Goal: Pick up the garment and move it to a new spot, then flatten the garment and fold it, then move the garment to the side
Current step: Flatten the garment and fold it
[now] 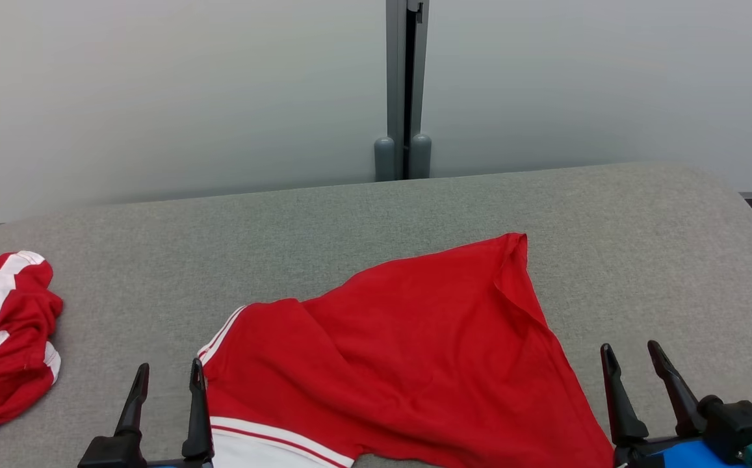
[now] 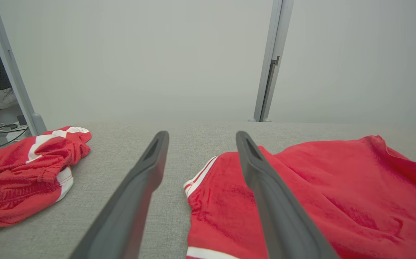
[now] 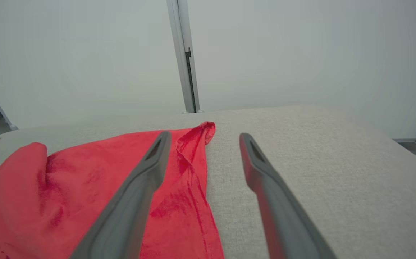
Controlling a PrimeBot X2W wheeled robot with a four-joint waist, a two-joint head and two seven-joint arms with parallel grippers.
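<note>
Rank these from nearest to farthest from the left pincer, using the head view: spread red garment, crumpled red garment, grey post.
1. Spread red garment, right beside the left pincer, on its right.
2. Crumpled red garment, at the table's left edge.
3. Grey post, beyond the table's far edge.

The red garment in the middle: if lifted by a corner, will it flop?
Probably floppy: the red garment lies creased, one edge folded over. Likely light, lying thin and flat. It may drag on the fabric-covered table.
</note>
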